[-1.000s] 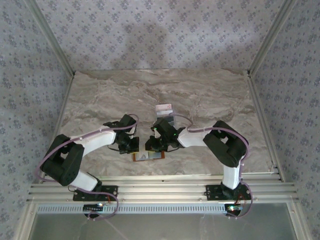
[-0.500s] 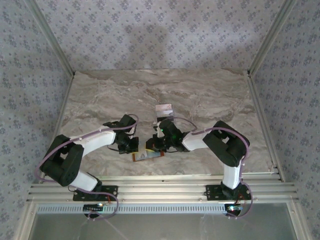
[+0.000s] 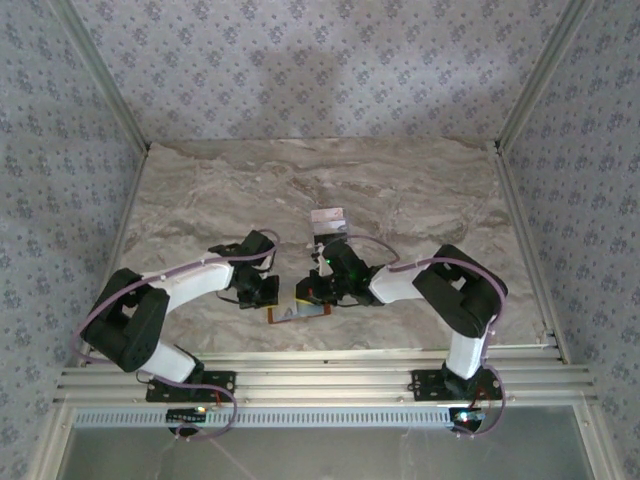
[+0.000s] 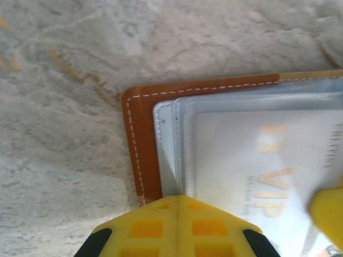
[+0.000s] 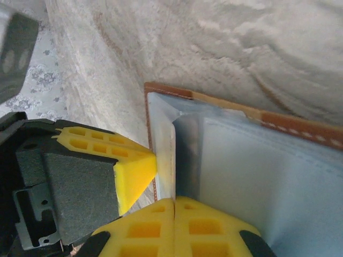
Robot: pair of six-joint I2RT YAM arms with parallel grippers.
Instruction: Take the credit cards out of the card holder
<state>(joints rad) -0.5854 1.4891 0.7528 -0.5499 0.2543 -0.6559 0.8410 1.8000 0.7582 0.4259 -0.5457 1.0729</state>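
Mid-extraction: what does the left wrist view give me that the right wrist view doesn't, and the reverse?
Left wrist: a whitish card with orange VIP lettering under clear sleeves, and the shut left pincer at the card holder's brown edge. Right wrist: grey-blue lining, the shut right pincer at its edge, the left pincer's dark body alongside. Both: the holder's stitched brown corner lying on the marble table.
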